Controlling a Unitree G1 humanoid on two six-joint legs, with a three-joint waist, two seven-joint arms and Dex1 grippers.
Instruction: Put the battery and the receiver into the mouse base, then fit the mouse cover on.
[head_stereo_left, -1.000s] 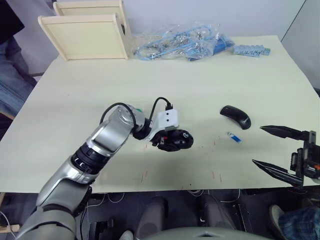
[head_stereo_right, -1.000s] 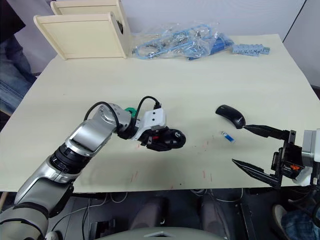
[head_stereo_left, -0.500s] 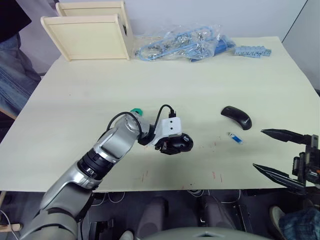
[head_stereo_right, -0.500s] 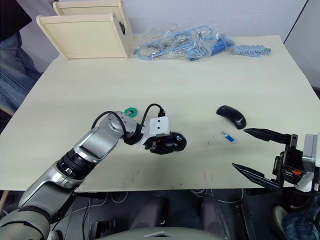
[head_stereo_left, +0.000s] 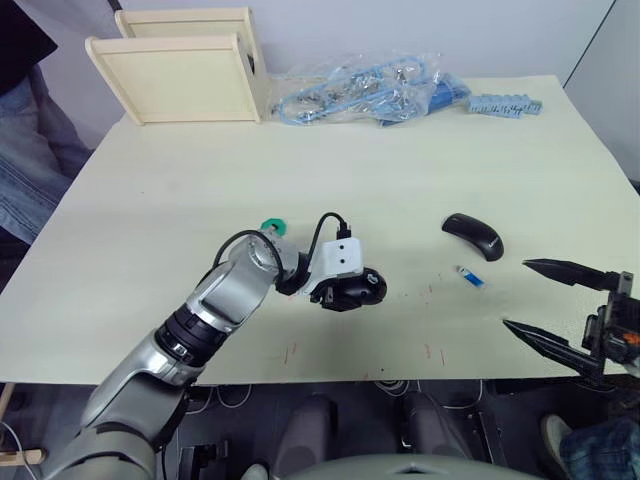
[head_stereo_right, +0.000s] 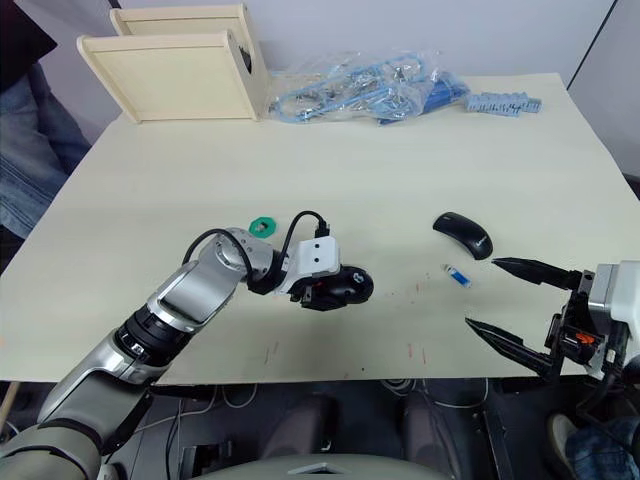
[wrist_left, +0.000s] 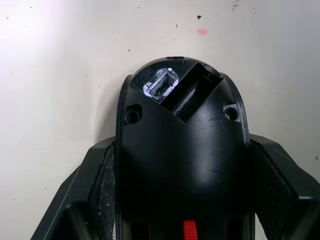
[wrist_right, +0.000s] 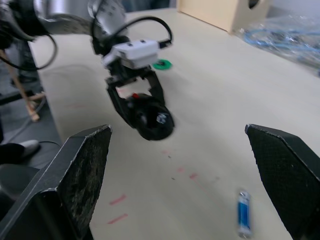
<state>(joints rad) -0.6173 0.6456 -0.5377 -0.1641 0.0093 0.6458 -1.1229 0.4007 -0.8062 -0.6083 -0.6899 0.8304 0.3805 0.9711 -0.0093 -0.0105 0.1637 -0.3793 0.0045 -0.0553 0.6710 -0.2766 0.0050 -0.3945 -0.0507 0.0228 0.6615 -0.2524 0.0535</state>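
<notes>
Base gripped, battery waiting

My left end effector (head_stereo_left: 352, 291) clamps the mouse base (wrist_left: 180, 150); my right end effector (head_stereo_right: 508, 302), wide open and empty, could nudge the slim battery (head_stereo_left: 469, 276) into rolling.

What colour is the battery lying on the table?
The battery is blue with a white end, clearest in the right wrist view.

Black mouse base (head_stereo_left: 358, 290) with a red part inside, at centre frame. Glossy black mouse cover (head_stereo_left: 473, 235) right of centre; blue, white-ended battery (head_stereo_left: 469, 277) below it. Pale cream tabletop (head_stereo_left: 400, 170) flecked with red marks. Green ring (head_stereo_left: 272, 225) left of centre.
</notes>
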